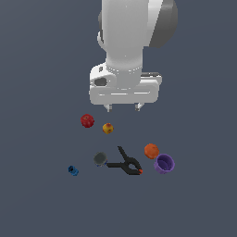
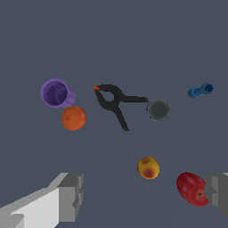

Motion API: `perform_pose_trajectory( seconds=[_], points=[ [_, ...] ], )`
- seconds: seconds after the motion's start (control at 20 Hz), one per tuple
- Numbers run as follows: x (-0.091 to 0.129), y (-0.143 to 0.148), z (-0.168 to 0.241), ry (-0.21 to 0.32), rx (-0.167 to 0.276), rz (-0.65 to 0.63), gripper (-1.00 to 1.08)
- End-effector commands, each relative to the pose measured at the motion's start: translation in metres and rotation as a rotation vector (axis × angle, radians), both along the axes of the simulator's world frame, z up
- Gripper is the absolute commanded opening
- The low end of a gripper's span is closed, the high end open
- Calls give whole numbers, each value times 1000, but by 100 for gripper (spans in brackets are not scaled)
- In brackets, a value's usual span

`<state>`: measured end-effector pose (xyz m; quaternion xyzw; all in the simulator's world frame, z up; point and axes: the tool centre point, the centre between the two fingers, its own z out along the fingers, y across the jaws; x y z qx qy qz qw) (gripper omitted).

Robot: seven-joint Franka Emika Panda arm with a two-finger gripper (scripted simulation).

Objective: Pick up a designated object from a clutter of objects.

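The dark grey round cup-like thing (image 1: 100, 159) lies on the grey floor, touching the handle end of the black clamp (image 1: 125, 163). In the wrist view the dark grey thing (image 2: 158, 110) sits beside the clamp (image 2: 115, 101). My gripper (image 1: 123, 108) hangs open and empty well above the floor, over the area near the yellow-red ball (image 1: 108, 128). In the wrist view its two fingers (image 2: 71, 196) stand wide apart, with the yellow-red ball (image 2: 148, 167) between them and the red ball (image 2: 192, 189) next to one finger.
The red ball (image 1: 87, 121) lies toward the exterior view's left. The orange ball (image 1: 151, 151) and purple cup (image 1: 164, 164) lie toward the exterior view's right. The tiny blue cylinder (image 1: 73, 171) lies at the exterior view's left. The orange ball (image 2: 73, 118), purple cup (image 2: 57, 93) and blue cylinder (image 2: 200, 90) show in the wrist view.
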<state>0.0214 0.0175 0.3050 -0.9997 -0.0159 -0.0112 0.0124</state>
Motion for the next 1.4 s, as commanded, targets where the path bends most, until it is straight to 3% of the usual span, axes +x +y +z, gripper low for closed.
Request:
perform_pose_trajectory(
  seconds=[0.0,0.35,0.75,1.35],
  points=[
    [6,-5,-10,2,1,-10,100],
    [30,-25,-57,7,2,-54,100],
    [57,-62,-138,15,-5,-124,100],
    [68,-101,-227,23,-20,-192,100]
  ],
)
